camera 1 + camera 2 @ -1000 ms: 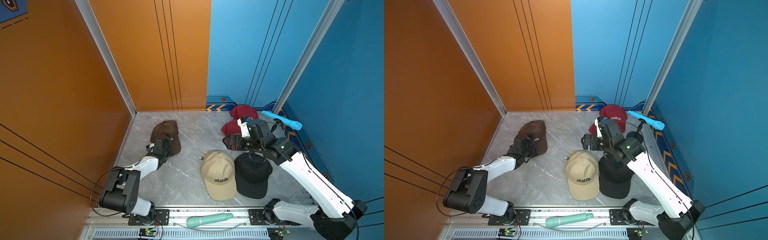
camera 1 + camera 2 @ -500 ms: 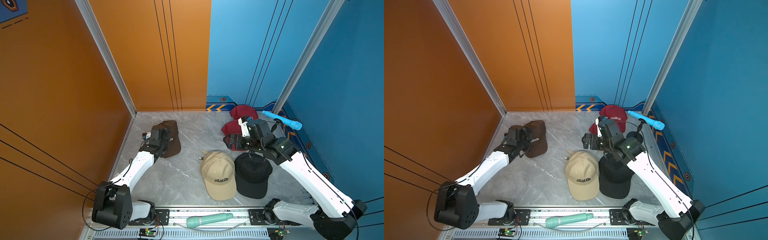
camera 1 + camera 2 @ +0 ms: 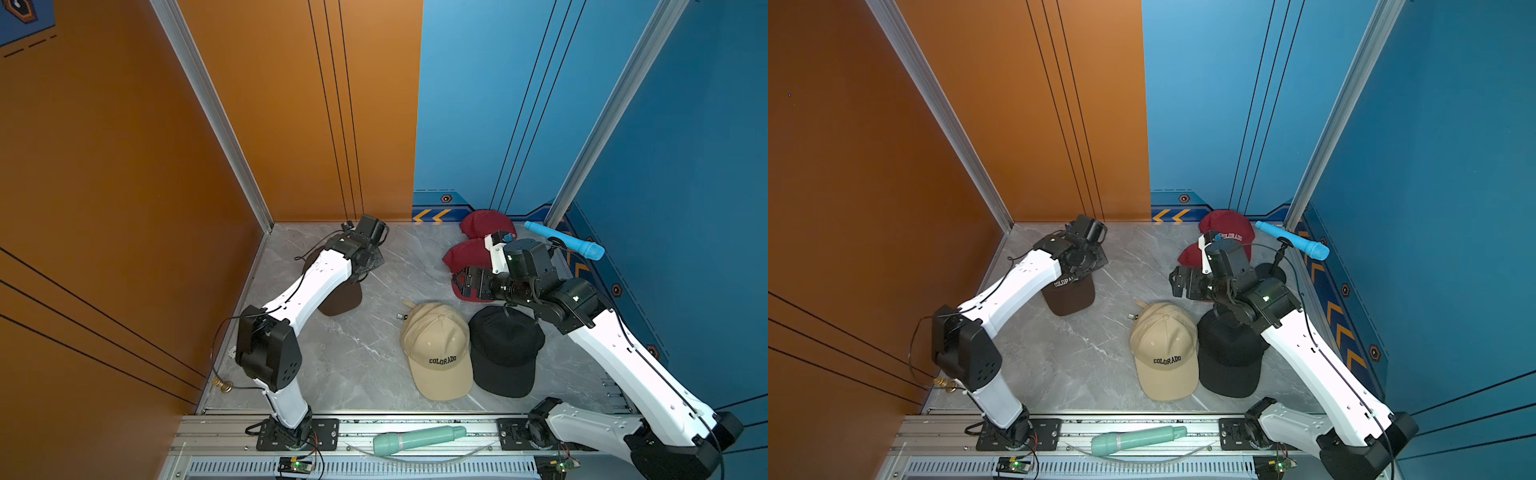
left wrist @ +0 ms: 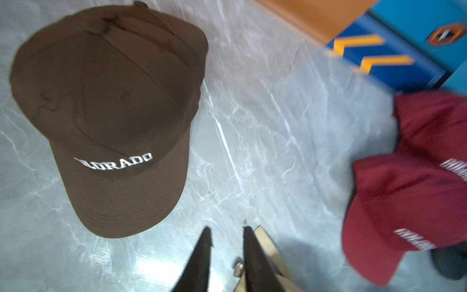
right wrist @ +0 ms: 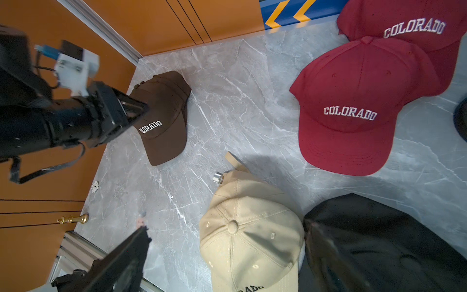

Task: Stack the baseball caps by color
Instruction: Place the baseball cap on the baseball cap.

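A dark brown cap (image 3: 340, 297) (image 3: 1069, 295) (image 4: 108, 113) lies alone at the left. My left gripper (image 3: 370, 259) (image 3: 1096, 259) (image 4: 226, 228) hangs above and just to the right of it, jaws drawn close with nothing between them. Two dark red caps (image 3: 465, 255) (image 5: 353, 106) overlap at the back right. A beige cap (image 3: 440, 349) (image 5: 250, 237) and a black cap (image 3: 505, 353) (image 5: 379, 240) lie side by side in front. My right gripper (image 3: 469, 282) (image 3: 1179, 282) (image 5: 227, 235) hovers open and empty between the red caps and the beige one.
A blue toy microphone (image 3: 565, 243) leans at the right wall. A mint microphone (image 3: 415, 438) lies on the front rail. A small gold piece (image 3: 222, 384) sits by the left wall. Orange and blue walls close three sides.
My left arm lifted away from the brown cap toward the back wall, and its jaws closed on nothing. The right arm held still.
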Available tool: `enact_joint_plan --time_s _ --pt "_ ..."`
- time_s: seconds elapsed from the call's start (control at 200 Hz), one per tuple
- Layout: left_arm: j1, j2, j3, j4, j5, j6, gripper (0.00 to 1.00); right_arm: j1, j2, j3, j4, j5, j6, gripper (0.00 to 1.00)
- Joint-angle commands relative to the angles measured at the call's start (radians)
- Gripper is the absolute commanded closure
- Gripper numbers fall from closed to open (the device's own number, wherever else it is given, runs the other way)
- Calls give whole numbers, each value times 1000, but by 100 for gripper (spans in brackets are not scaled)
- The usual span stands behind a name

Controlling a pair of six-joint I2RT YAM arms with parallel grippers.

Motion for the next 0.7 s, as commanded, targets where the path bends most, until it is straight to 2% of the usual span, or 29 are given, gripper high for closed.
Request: enact_joint_plan --time_s 0.0,0.19,0.536,0.696 --pt "-34 44 53 -108 -50 38 95 -20 -30 -21 -28 -30 -28 0" --pt "-71 110 41 -110 -91 8 96 -61 -64 -33 -44 -58 -40 0" --pt "-78 143 -18 -103 -162 1 96 -104 -85 -46 -52 -96 -49 0" --pt "-63 148 -75 -27 -132 21 96 -105 -88 -49 -52 -93 -46 0"
